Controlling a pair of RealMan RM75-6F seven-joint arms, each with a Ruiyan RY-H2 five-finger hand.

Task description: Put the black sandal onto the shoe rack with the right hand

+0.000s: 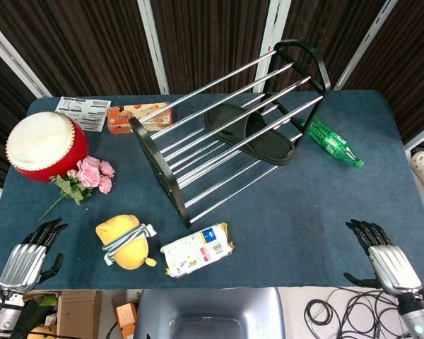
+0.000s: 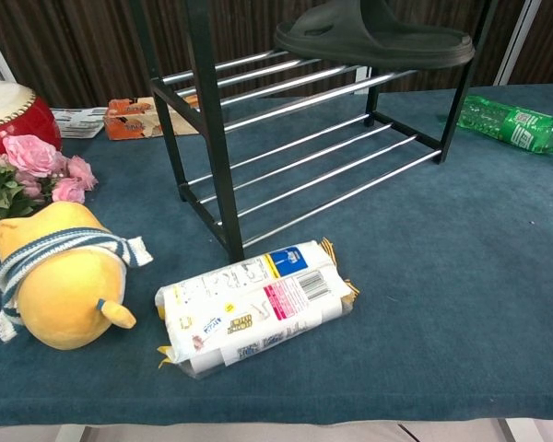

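The black sandal [image 1: 251,133] lies on a rail shelf of the black shoe rack [image 1: 155,164], toward its right end; from the chest view the sandal [image 2: 373,37] sits on the upper rails of the rack [image 2: 212,166]. My right hand [image 1: 383,258] is at the table's near right corner, far from the rack, fingers spread and holding nothing. My left hand [image 1: 30,254] hovers at the near left edge, fingers apart and empty. Neither hand shows in the chest view.
A green bottle [image 1: 332,143] lies right of the rack. A white pack [image 1: 197,248] and yellow plush toy [image 1: 124,241] sit in front. Red drum [image 1: 46,146], pink flowers [image 1: 85,176], an orange box [image 1: 138,116] and a leaflet [image 1: 83,113] are at the left.
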